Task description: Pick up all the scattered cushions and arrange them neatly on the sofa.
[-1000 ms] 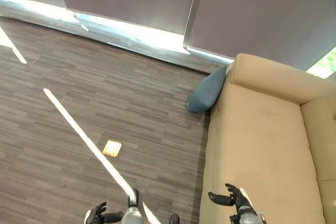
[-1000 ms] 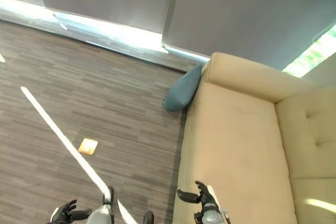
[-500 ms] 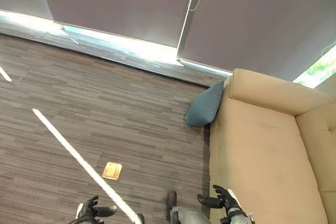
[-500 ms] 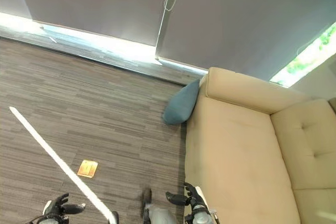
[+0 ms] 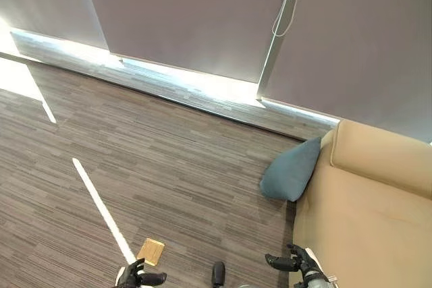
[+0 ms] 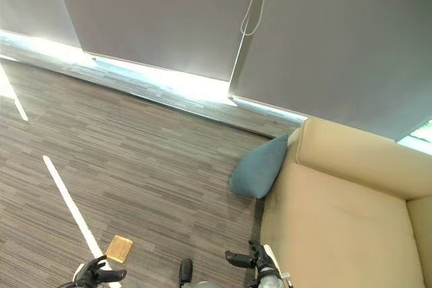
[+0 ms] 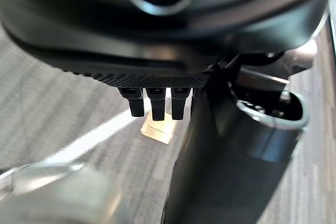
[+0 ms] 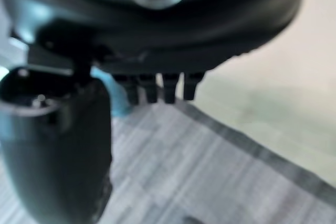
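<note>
Now | cushion (image 5: 291, 170) on floor against sofa (image 5: 364, 220), ahead of right robot hand (image 5: 297, 263) | fingers spread, empty

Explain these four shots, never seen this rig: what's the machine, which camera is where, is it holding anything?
It is a two-legged humanoid with two arms, each ending in a dark robot hand. The two wide shots come from a stereo camera on its head, looking down. The two close shots come from cameras on its wrists, looking along the fingers. On the carpet, a blue cushion leans against the arm end of a beige sofa, and a small tan square lies on the floor. The left robot hand and right robot hand both hang low with relaxed fingers and hold nothing.
</note>
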You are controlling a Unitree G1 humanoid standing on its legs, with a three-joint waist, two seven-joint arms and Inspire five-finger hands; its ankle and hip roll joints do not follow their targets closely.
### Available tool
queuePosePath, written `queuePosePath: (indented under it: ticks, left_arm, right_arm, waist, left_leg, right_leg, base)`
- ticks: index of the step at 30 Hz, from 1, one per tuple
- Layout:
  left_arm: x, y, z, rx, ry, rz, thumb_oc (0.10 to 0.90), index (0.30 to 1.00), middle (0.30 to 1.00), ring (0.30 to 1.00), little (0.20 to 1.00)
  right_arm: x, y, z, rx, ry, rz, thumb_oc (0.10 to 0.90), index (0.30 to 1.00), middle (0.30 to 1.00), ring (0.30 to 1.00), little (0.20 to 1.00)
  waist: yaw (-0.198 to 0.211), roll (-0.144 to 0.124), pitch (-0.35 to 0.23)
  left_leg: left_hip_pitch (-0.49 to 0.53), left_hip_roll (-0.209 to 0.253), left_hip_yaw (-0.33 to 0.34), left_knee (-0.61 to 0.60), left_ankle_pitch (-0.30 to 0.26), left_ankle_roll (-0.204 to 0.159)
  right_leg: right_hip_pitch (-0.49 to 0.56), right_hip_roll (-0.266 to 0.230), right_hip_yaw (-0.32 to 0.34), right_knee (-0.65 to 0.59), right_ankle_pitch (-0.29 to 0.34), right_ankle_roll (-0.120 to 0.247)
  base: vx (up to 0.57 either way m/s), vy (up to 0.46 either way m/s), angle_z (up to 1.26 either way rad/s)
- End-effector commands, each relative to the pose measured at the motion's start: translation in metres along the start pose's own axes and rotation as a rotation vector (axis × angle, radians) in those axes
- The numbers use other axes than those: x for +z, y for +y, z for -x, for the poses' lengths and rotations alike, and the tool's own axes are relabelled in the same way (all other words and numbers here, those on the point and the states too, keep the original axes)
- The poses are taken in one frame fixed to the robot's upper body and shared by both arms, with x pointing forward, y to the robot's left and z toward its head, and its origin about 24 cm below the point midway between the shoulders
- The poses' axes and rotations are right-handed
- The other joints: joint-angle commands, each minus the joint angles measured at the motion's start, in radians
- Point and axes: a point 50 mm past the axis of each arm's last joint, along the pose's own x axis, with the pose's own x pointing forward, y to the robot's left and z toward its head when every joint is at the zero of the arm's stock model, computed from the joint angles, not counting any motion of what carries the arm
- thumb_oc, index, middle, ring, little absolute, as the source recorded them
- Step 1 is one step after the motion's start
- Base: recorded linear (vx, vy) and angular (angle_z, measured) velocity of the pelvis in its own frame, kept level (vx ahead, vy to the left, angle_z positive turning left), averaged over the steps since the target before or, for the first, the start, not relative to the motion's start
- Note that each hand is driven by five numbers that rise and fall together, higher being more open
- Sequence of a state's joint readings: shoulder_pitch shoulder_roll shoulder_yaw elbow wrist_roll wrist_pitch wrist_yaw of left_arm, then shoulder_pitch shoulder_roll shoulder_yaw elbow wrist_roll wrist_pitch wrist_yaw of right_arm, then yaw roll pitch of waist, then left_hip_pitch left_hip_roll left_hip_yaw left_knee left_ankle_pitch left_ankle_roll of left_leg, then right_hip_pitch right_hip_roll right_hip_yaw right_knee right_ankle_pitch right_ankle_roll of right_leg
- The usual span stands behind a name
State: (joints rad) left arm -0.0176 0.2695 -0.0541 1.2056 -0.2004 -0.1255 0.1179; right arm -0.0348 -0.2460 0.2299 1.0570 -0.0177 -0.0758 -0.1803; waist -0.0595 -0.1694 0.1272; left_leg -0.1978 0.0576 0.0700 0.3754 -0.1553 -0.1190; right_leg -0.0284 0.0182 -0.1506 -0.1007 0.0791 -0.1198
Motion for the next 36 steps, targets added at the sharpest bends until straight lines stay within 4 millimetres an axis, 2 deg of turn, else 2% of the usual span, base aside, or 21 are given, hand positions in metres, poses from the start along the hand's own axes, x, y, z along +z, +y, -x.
queuePosePath:
  ticks: [1,2,4,5,9,11,12,13,15,18,20,21,23,26,28,30,32,33,34,35,36]
  left_arm:
    - [0.005,0.02,0.0,0.049,-0.046,0.007,0.8,0.9,0.9,0.9,0.9]
    - [0.004,0.02,0.0,0.051,-0.043,0.015,0.8,0.9,0.9,0.9,0.9]
    - [0.002,0.021,0.0,0.055,-0.039,0.026,0.8,0.9,0.9,0.9,0.9]
    - [-0.006,0.02,0.002,0.055,-0.008,0.031,0.8,0.9,0.9,0.9,0.9]
    - [-0.016,0.021,0.004,0.058,0.021,0.032,0.8,0.9,0.9,0.9,0.9]
    - [-0.01,0.024,0.003,0.069,0.006,0.035,0.8,0.9,0.9,0.9,0.9]
    - [-0.006,0.027,0.002,0.076,-0.006,0.039,0.8,0.9,0.9,0.9,0.9]
    - [-0.006,0.027,0.002,0.076,-0.006,0.039,0.8,0.9,0.9,0.9,0.9]
    - [0.003,0.031,0.0,0.089,-0.031,0.04,0.8,0.9,0.9,0.9,0.9]
    - [0.011,0.033,-0.002,0.097,-0.055,0.04,0.8,0.9,0.9,0.9,0.9]
    - [0.011,0.033,-0.002,0.098,-0.056,0.042,0.8,0.9,0.9,0.9,0.9]
    - [0.011,0.031,-0.002,0.091,-0.053,0.037,0.8,0.9,0.9,0.9,0.9]
    - [0.01,0.031,-0.002,0.091,-0.049,0.034,0.8,0.9,0.9,0.9,0.9]
    - [0.009,0.031,-0.002,0.091,-0.038,0.027,0.8,0.9,0.9,0.9,0.9]
    - [0.009,0.029,-0.002,0.081,-0.039,0.015,0.8,0.9,0.9,0.9,0.9]
    - [0.005,0.024,-0.001,0.064,-0.031,-0.014,0.8,0.9,0.9,0.9,0.9]
    - [0.003,0.023,-0.001,0.058,-0.025,-0.017,0.8,0.9,0.9,0.9,0.9]
    - [0.002,0.018,-0.001,0.037,-0.023,-0.03,0.8,0.9,0.9,0.9,0.9]
    - [0.003,0.015,-0.001,0.029,-0.028,-0.035,0.8,0.9,0.9,0.9,0.9]
    - [0.008,0.011,-0.001,0.01,-0.047,-0.039,0.8,0.9,0.9,0.9,0.9]
    - [0.02,0.009,-0.003,0.001,-0.088,-0.046,0.8,0.9,0.9,0.9,0.9]
  right_arm:
    - [-0.012,-0.015,0.002,-0.053,0.025,0.015,0.8,0.9,0.9,0.9,0.9]
    - [-0.012,-0.015,0.002,-0.055,0.024,0.018,0.8,0.9,0.9,0.9,0.9]
    - [-0.012,-0.015,0.002,-0.057,0.024,0.021,0.8,0.9,0.9,0.9,0.9]
    - [-0.014,-0.015,0.002,-0.058,0.029,0.026,0.8,0.9,0.9,0.9,0.9]
    - [-0.013,-0.01,0.003,-0.05,0.026,0.035,0.8,0.9,0.9,0.9,0.9]
    - [-0.006,-0.007,0.001,-0.037,0.002,0.038,0.8,0.9,0.9,0.9,0.9]
    - [-0.001,-0.005,0.001,-0.028,-0.016,0.045,0.8,0.9,0.9,0.9,0.9]
    - [-0.001,-0.006,0.0,-0.028,-0.016,0.045,0.8,0.9,0.9,0.9,0.9]
    - [0.01,-0.006,-0.002,-0.026,-0.05,0.052,0.8,0.9,0.9,0.9,0.9]
    - [0.02,-0.004,-0.003,-0.019,-0.087,0.062,0.8,0.9,0.9,0.9,0.9]
    - [0.02,-0.004,-0.003,-0.016,-0.086,0.073,0.8,0.9,0.9,0.9,0.9]
    - [0.021,-0.005,-0.004,-0.016,-0.085,0.086,0.8,0.9,0.9,0.9,0.9]
    - [0.021,-0.006,-0.004,-0.017,-0.082,0.093,0.8,0.9,0.9,0.9,0.9]
    - [0.02,-0.007,-0.005,-0.018,-0.073,0.115,0.8,0.9,0.9,0.9,0.9]
    - [0.018,-0.009,-0.004,-0.024,-0.069,0.12,0.8,0.9,0.9,0.9,0.9]
    - [0.005,-0.009,-0.001,-0.026,-0.036,0.111,0.8,0.9,0.9,0.9,0.9]
    - [0.005,-0.012,-0.001,-0.036,-0.04,0.098,0.8,0.9,0.9,0.9,0.9]
    - [0.001,-0.012,0.0,-0.037,-0.028,0.079,0.8,0.9,0.9,0.9,0.9]
    - [-0.002,-0.012,0.001,-0.039,-0.018,0.073,0.8,0.9,0.9,0.9,0.9]
    - [-0.007,-0.015,0.001,-0.05,0.005,0.063,0.8,0.9,0.9,0.9,0.9]
    - [-0.006,-0.017,0.0,-0.058,0.001,0.058,0.8,0.9,0.9,0.9,0.9]
  waist:
    - [0.025,0.003,-0.001]
    - [0.035,0.011,0.004]
    - [0.043,0.013,0.008]
    - [0.051,0.024,0.0]
    - [0.058,0.024,-0.017]
    - [0.063,0.021,-0.024]
    - [0.066,0.018,-0.017]
    - [0.066,0.019,-0.019]
    - [0.059,0.025,-0.002]
    - [0.045,0.048,0.014]
    - [0.036,0.053,0.013]
    - [0.026,0.053,0.008]
    - [0.023,0.052,0.009]
    - [0.007,0.045,0.018]
    - [-0.006,0.043,0.02]
    - [-0.023,0.034,0.0]
    - [-0.03,0.036,-0.009]
    - [-0.042,0.045,-0.014]
    - [-0.049,0.048,-0.019]
    - [-0.054,0.045,-0.011]
    - [-0.044,0.024,0.001]
  left_leg:
    - [-0.005,-0.016,0.019,-0.218,0.12,0.048]
    - [-0.022,-0.012,0.007,-0.268,0.168,0.041]
    - [-0.045,-0.015,0.003,-0.296,0.189,0.036]
    - [-0.034,-0.015,-0.001,-0.341,0.199,0.034]
    - [-0.005,-0.035,-0.015,-0.335,0.195,0.051]
    - [0.027,-0.051,-0.006,-0.326,0.164,0.076]
    - [0.052,-0.059,0.003,-0.326,0.145,0.094]
    - [0.049,-0.058,0.003,-0.327,0.147,0.093]
    - [0.073,-0.06,0.007,-0.329,0.135,0.116]
    - [0.118,-0.048,0.016,-0.353,0.116,0.131]
    - [0.153,-0.053,0.018,-0.371,0.106,0.13]
    - [0.179,-0.062,0.02,-0.388,0.091,0.127]
    - [0.195,-0.067,0.024,-0.393,0.082,0.125]
    - [0.235,-0.081,0.035,-0.396,0.054,0.114]
    - [0.257,-0.09,0.033,-0.386,0.027,0.111]
    - [0.291,-0.107,0.012,-0.348,-0.026,0.115]
    - [0.303,-0.104,0.018,-0.332,-0.046,0.105]
    - [0.318,-0.086,0.029,-0.303,-0.053,0.086]
    - [0.306,-0.08,0.032,-0.255,-0.033,0.069]
    - [0.242,-0.044,0.056,-0.053,0.036,0.02]
    - [0.166,-0.042,0.044,0.111,0.093,0.014]
  right_leg:
    - [0.03,-0.04,0.048,0.055,-0.132,0.208]
    - [0.041,-0.031,0.054,0.054,-0.141,0.208]
    - [0.06,-0.03,0.058,0.055,-0.156,0.207]
    - [0.077,-0.023,0.069,0.063,-0.174,0.208]
    - [0.086,-0.04,0.091,0.107,-0.191,0.215]
    - [0.068,-0.061,0.102,0.216,-0.195,0.235]
    - [0.038,-0.078,0.103,0.306,-0.175,0.252]
    - [0.035,-0.076,0.103,0.304,-0.173,0.252]
    - [-0.041,-0.087,0.105,0.447,-0.107,0.274]
    - [-0.121,-0.114,0.064,0.564,-0.069,0.276]
    - [-0.14,-0.123,0.022,0.503,-0.086,0.262]
    - [-0.159,-0.107,-0.002,0.395,-0.109,0.253]
    - [-0.168,-0.107,-0.028,0.335,-0.1,0.254]
    - [-0.219,-0.111,-0.12,0.175,-0.045,0.278]
    - [-0.211,-0.103,-0.119,0.138,-0.039,0.283]
    - [-0.19,-0.084,-0.058,0.141,-0.024,0.263]
    - [-0.179,-0.089,-0.068,0.141,-0.025,0.256]
    - [-0.159,-0.079,-0.066,0.145,-0.038,0.244]
    - [-0.146,-0.076,-0.065,0.142,-0.044,0.234]
    - [-0.092,-0.067,-0.055,0.122,-0.055,0.208]
    - [-0.062,-0.062,-0.032,0.106,-0.064,0.182]
  base:
    - [0.33,0.15,-0.22]
    - [0.25,0.115,-0.21]
    - [0.24,0.142,-0.13]
    - [0.28,0.186,-0.18]
    - [0.27,0.199,-0.27]
    - [0.28,0.235,-0.23]
    - [0.22,0.196,-0.24]
    - [0.11,0.127,-0.3]
    - [0.1,0.111,-0.22]
    - [0.16,0.137,-0.15]
    - [0.3,0.097,-0.44]
    - [0.36,0.052,-0.39]
    - [0.24,0.023,-0.33]
    - [0.28,0.004,-0.26]
    - [0.3,-0.003,-0.12]
    - [0.35,-0.037,-0.04]
    - [0.31,-0.06,0.2]
    - [0.33,-0.071,0.17]
    - [0.32,-0.108,0.07]
    - [0.29,-0.142,0.05]
    - [0.23,-0.13,0.15]
